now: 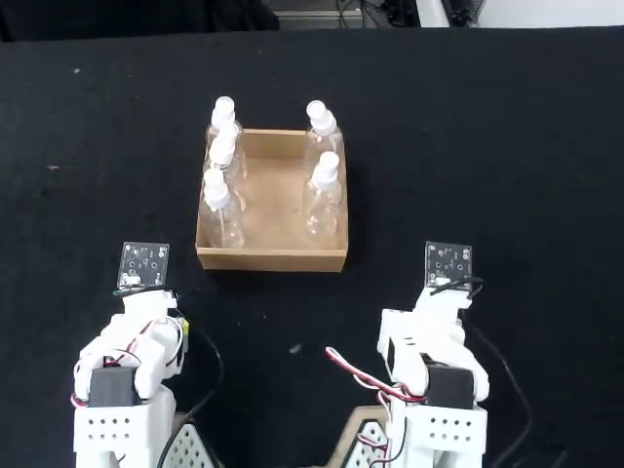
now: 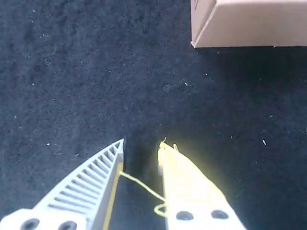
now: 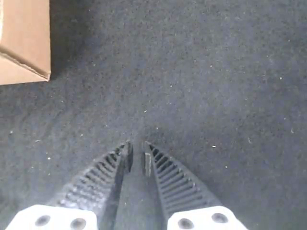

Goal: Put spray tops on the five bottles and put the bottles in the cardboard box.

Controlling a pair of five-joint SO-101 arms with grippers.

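Observation:
The cardboard box (image 1: 273,255) sits mid-table. Five clear bottles with white spray tops stand in it: three along one side (image 1: 223,117) (image 1: 223,151) (image 1: 216,195) and two along the other (image 1: 320,122) (image 1: 325,175). Both arms are folded back at the near edge, well short of the box. The left arm (image 1: 132,356) has its gripper (image 2: 141,142) slightly open over bare cloth, holding nothing, with a loose yellow thread between the fingers. On the right arm (image 1: 434,356), the gripper (image 3: 136,146) is shut and holds nothing.
A corner of the box (image 2: 249,24) lies ahead of the left gripper, and another corner (image 3: 21,43) ahead of the right one. Black cloth (image 1: 487,146) covers the table around the box. Cables trail from the arm bases (image 1: 356,375).

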